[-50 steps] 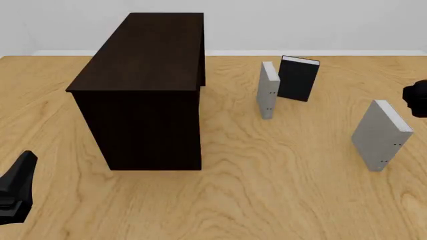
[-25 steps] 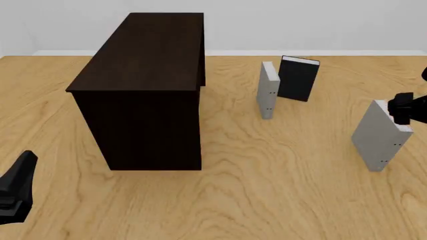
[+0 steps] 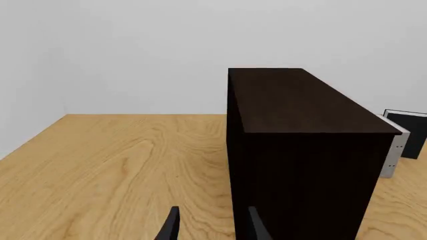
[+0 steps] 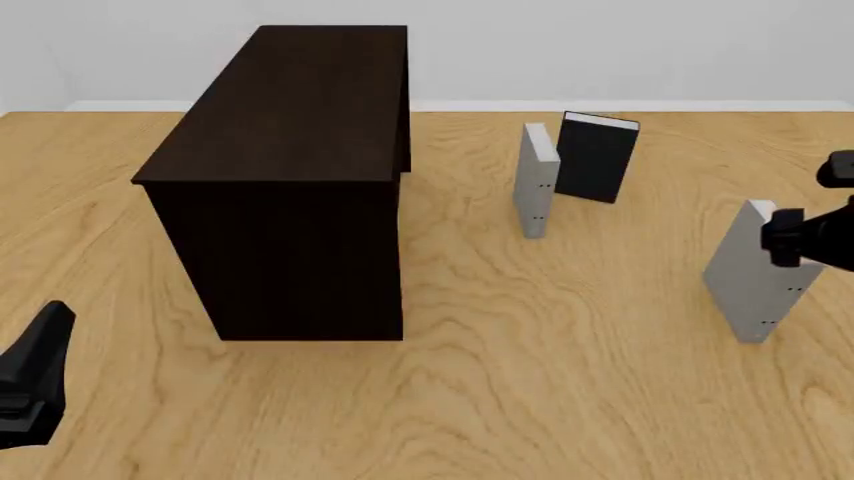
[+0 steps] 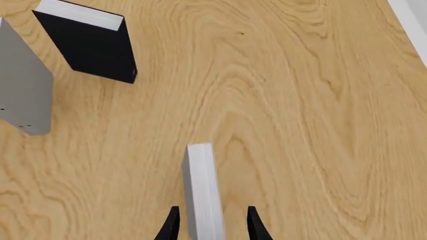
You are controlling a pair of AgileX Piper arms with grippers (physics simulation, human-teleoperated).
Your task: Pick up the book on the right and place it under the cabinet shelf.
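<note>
The light grey book (image 4: 750,276) stands upright on the table at the right. My right gripper (image 4: 782,240) is at its top edge. In the right wrist view the book's white page edge (image 5: 201,192) runs between the two fingers (image 5: 172,226), which straddle it with a gap left on one side; the gripper (image 5: 211,227) is open. The very dark cabinet shelf (image 4: 287,170) stands at the left centre and takes up the right part of the left wrist view (image 3: 300,150). My left gripper (image 4: 44,345) is open and empty at the near left, short of the cabinet.
A second grey book (image 4: 537,180) and a black book (image 4: 597,157) stand upright behind the middle, right of the cabinet. Both show in the right wrist view, the grey one (image 5: 23,95) and the black one (image 5: 87,42). A white wall borders the table's far edge.
My right gripper has come in from the right edge and moved down and left onto the top of the right-hand grey book. The left arm and the books have not moved.
</note>
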